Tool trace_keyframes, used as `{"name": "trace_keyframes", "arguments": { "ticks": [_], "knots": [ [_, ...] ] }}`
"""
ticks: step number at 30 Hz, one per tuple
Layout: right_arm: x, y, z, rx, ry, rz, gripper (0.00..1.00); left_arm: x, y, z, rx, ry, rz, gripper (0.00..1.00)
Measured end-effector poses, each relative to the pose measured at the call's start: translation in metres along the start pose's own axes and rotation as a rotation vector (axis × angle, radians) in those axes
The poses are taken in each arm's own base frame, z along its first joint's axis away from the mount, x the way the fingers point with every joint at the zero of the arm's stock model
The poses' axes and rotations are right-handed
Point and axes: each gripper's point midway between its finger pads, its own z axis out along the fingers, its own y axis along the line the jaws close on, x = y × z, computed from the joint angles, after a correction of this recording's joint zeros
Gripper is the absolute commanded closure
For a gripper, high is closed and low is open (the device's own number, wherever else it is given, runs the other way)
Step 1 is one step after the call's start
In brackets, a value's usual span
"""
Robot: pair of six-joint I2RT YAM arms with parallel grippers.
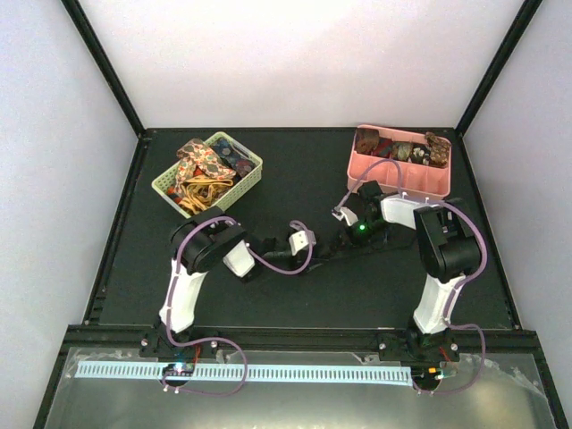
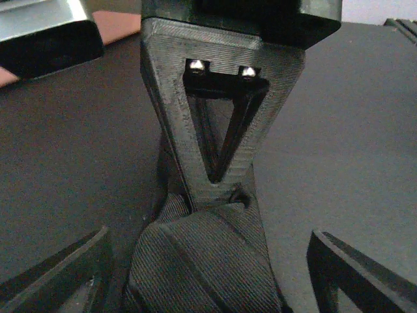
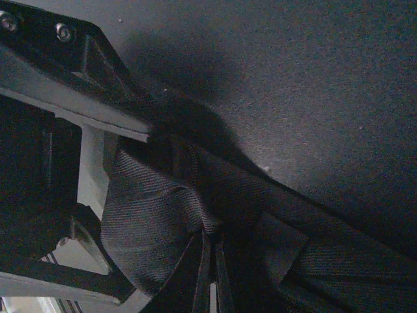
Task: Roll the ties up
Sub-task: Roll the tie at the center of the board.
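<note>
Centrally, dark ribbed tie (image 3: 146, 222), limp and creased (right gripper (image 3: 212, 264) tight on it, left gripper (image 2: 208, 274) agape).

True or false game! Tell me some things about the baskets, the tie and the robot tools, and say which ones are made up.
The green basket holds patterned ties. True.
The pink box is on the left. False: it sits far right.
The tie by the left tool is bright red. False: it is a dark grey tie.
The left tool is open. True.
</note>
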Motion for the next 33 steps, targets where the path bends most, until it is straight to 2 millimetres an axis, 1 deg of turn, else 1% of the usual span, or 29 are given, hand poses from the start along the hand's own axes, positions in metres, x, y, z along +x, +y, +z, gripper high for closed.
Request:
{"name": "trace_keyframes", "arguments": {
  "ticks": [2, 3, 5, 7, 12, 13, 14, 16, 18, 19, 21, 24, 25, 27, 28, 29, 30, 31, 33],
  "knots": [
    [0.000, -0.001, 0.001, 0.003, 0.004, 0.006, 0.98, 0.000, 0.001, 0.005, -0.001, -0.001, 0.007, 0.22],
    [0.000, -0.002, 0.001, 0.004, 0.005, 0.008, 0.98, 0.000, 0.003, 0.007, -0.003, 0.000, 0.009, 0.25],
    [0.000, -0.002, 0.001, 0.005, 0.005, 0.010, 0.98, 0.002, 0.002, 0.009, -0.002, 0.005, 0.011, 0.34],
    [0.000, -0.002, 0.001, 0.005, 0.005, 0.012, 0.98, 0.006, 0.003, 0.011, -0.006, 0.022, 0.007, 0.46],
    [0.000, -0.002, 0.001, 0.003, 0.004, 0.013, 0.98, 0.011, 0.006, 0.015, -0.016, 0.056, 0.008, 0.63],
    [0.000, -0.002, 0.001, 0.002, 0.004, 0.014, 0.97, 0.011, 0.006, 0.015, -0.016, 0.066, 0.010, 0.66],
    [0.000, -0.002, 0.001, 0.000, 0.003, 0.014, 0.94, 0.011, 0.006, 0.015, -0.016, 0.084, 0.014, 0.67],
    [-0.001, -0.001, 0.000, -0.001, -0.001, 0.012, 0.83, 0.011, 0.007, 0.014, -0.025, 0.119, 0.025, 0.69],
    [-0.002, -0.004, -0.002, 0.021, -0.012, 0.005, 0.76, 0.011, 0.009, 0.014, -0.032, 0.167, 0.037, 0.72],
    [-0.003, -0.006, -0.005, 0.039, -0.022, -0.002, 0.73, 0.010, 0.011, 0.014, -0.036, 0.191, 0.042, 0.72],
    [-0.007, -0.010, -0.013, 0.068, -0.047, -0.013, 0.64, 0.010, 0.015, 0.015, -0.048, 0.235, 0.054, 0.72],
    [-0.018, -0.016, -0.037, 0.123, -0.124, -0.053, 0.50, 0.011, 0.019, 0.013, -0.064, 0.283, 0.075, 0.73],
    [-0.022, -0.017, -0.047, 0.141, -0.157, -0.068, 0.44, 0.011, 0.019, 0.011, -0.067, 0.296, 0.082, 0.73],
    [-0.031, -0.015, -0.070, 0.177, -0.234, -0.114, 0.34, 0.012, 0.020, 0.010, -0.070, 0.317, 0.092, 0.73],
    [-0.035, -0.013, -0.081, 0.194, -0.270, -0.131, 0.28, 0.012, 0.020, 0.009, -0.071, 0.323, 0.096, 0.73],
    [-0.041, -0.011, -0.092, 0.214, -0.308, -0.158, 0.20, 0.012, 0.021, 0.009, -0.072, 0.330, 0.100, 0.73],
    [-0.045, -0.007, -0.100, 0.223, -0.336, -0.168, 0.08, 0.012, 0.021, 0.009, -0.071, 0.335, 0.103, 0.73],
    [-0.048, -0.004, -0.106, 0.227, -0.359, -0.186, 0.01, 0.012, 0.021, 0.009, -0.071, 0.339, 0.105, 0.73],
    [-0.052, 0.002, -0.113, 0.202, -0.389, -0.198, 0.00, 0.012, 0.021, 0.008, -0.072, 0.345, 0.111, 0.73]
  ]
}}
